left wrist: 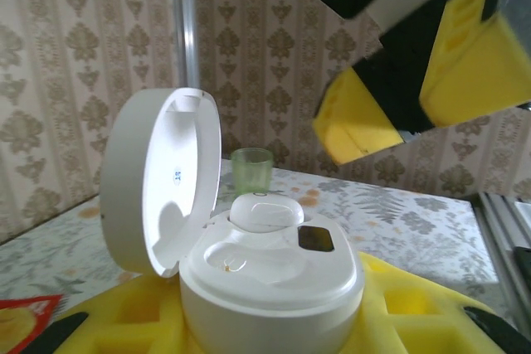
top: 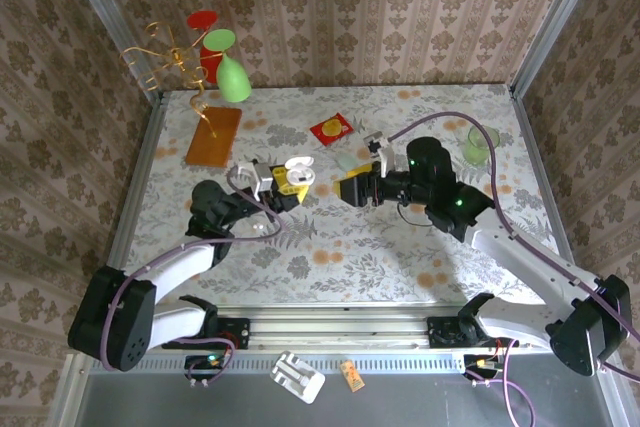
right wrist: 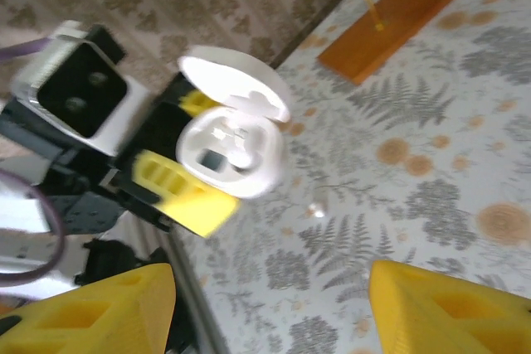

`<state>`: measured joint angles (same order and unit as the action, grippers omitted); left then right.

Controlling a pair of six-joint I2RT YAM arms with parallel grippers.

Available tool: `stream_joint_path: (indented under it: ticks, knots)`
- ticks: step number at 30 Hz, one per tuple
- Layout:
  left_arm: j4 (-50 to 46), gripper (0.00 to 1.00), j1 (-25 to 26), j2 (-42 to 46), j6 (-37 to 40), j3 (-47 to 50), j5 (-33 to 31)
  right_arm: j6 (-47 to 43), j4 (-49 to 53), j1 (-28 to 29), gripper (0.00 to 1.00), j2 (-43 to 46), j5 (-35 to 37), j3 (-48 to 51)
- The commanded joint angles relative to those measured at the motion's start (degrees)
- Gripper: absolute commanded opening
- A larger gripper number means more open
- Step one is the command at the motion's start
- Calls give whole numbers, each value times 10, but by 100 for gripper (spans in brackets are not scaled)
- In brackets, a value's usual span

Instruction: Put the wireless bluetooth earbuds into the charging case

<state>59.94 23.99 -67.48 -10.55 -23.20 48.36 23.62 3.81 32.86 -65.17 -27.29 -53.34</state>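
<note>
Charging case (left wrist: 274, 288), lid mark (left wrist: 177, 177) unreadable

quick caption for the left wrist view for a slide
Left gripper holds open white charging case, one earbud seated, other socket empty; right gripper open above.

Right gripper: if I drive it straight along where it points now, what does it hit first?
Probably the open charging case in the left gripper, dead ahead of the right gripper. Depth is unclear; if angled down, it could touch the table first.
</note>
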Motion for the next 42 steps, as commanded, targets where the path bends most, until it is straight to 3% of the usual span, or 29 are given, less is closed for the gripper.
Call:
stream_joint_path:
  ticks: [1,8,12,20,33,42]
  knots:
    - [19,26,-18,34,-1,4,7,42,-51,-5,64,-22,75,24]
    - [-57,26,-24,93,32,-22,6,75,-81,28,61,-172,84,4]
    - [-68,26,-23,106,31,-35,9,77,-112,61,55,-268,72,-28]
    - [-69,26,-20,113,26,-71,16,20,-92,138,44,-429,99,-138]
    - [-86,26,-18,123,28,-95,20,-96,-1,203,40,-568,195,-290]
    - [-104,26,-18,127,36,-98,20,-119,32,226,40,-627,205,-360]
